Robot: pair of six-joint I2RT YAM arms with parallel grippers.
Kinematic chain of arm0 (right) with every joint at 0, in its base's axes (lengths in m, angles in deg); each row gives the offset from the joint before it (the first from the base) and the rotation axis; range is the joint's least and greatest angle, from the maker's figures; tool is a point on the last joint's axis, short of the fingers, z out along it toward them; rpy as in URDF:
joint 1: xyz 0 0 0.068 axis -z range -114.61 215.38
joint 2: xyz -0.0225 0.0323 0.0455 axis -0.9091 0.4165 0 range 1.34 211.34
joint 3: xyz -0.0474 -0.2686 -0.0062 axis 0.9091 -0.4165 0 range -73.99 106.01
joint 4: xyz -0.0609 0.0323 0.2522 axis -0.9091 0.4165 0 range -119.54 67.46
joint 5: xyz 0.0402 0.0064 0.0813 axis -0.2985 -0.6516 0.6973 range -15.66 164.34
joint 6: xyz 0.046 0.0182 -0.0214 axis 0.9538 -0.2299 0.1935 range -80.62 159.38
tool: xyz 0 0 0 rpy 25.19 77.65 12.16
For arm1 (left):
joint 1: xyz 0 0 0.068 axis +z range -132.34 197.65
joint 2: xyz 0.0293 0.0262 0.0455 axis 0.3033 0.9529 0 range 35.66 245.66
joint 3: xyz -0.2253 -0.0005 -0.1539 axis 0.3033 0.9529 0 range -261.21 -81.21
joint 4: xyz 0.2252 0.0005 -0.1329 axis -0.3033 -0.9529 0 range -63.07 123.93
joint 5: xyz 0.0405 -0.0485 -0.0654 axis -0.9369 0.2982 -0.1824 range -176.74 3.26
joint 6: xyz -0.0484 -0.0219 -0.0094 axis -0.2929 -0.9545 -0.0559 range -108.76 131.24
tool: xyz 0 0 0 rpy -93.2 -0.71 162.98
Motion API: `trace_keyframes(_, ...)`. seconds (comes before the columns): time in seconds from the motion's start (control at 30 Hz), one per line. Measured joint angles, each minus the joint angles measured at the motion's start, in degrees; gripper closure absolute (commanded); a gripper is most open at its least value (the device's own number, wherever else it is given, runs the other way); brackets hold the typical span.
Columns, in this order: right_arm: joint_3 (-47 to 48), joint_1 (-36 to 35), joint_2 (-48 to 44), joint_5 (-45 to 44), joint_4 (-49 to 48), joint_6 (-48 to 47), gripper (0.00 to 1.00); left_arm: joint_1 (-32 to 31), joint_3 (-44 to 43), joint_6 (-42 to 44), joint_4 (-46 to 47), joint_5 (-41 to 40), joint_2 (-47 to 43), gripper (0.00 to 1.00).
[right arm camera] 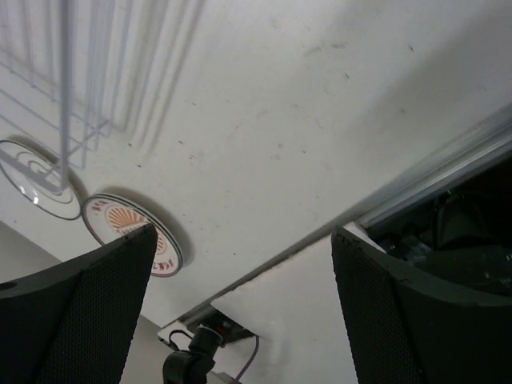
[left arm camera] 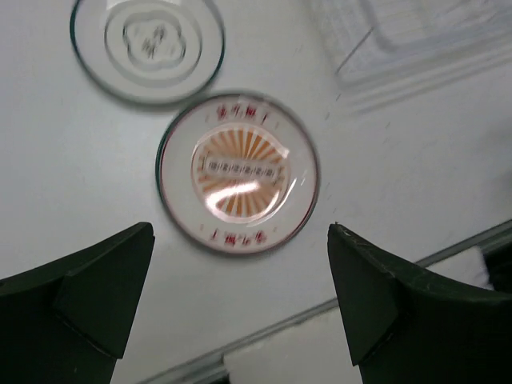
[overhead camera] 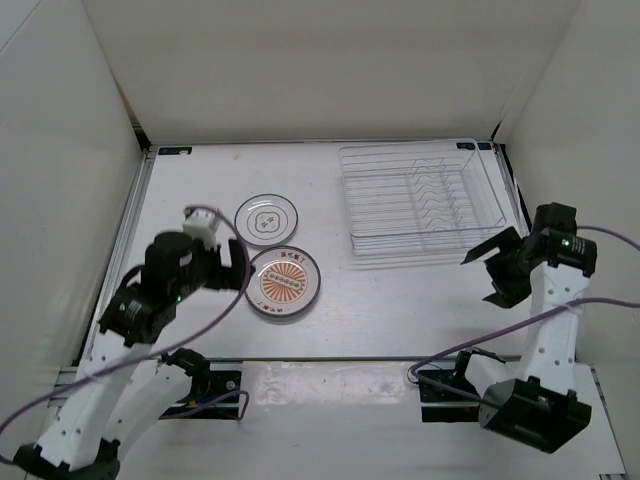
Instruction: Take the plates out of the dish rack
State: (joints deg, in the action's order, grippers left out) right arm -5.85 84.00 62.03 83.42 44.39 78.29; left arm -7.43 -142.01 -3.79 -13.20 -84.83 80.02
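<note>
Two plates lie flat on the table left of the dish rack (overhead camera: 420,200). The sunburst plate (overhead camera: 284,281) is nearer the front, and the plain white plate (overhead camera: 267,219) sits just behind it. My left gripper (overhead camera: 240,268) hovers open beside the sunburst plate's left edge, holding nothing. In the left wrist view the sunburst plate (left arm camera: 238,172) lies just beyond the open left gripper (left arm camera: 240,232), with the white plate (left arm camera: 147,44) farther off. My right gripper (overhead camera: 490,272) hangs open and empty off the rack's front right corner. The clear rack shows no plate in it.
White walls enclose the table on three sides. A metal strip (overhead camera: 330,358) marks the table's front edge. Purple cables (overhead camera: 520,325) loop near both arm bases. The right wrist view shows the rack's corner (right arm camera: 72,80) and both plates (right arm camera: 128,224) in the distance.
</note>
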Motion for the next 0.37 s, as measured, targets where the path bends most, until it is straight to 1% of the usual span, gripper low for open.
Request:
trace_keyframes(0.07,-3.50,-0.04,-3.39,-1.44,0.90,0.94,0.10,0.00,8.63,-0.31,-3.80,-0.98,-7.61,0.00)
trace_keyframes(0.13,-5.79,-0.04,-5.49,-2.51,1.77,1.90,0.10,0.00,14.43,-1.07,-7.56,-2.82,-13.25,0.00)
trace_keyframes(0.27,-5.97,-0.17,-4.85,-3.72,1.55,3.34,0.10,0.00,18.23,-3.52,-10.05,-7.04,-19.06,0.00)
trace_keyframes(0.37,-5.42,-0.50,-2.75,-4.66,0.98,3.82,0.10,0.00,19.37,-4.15,-10.19,-8.70,-20.20,0.00)
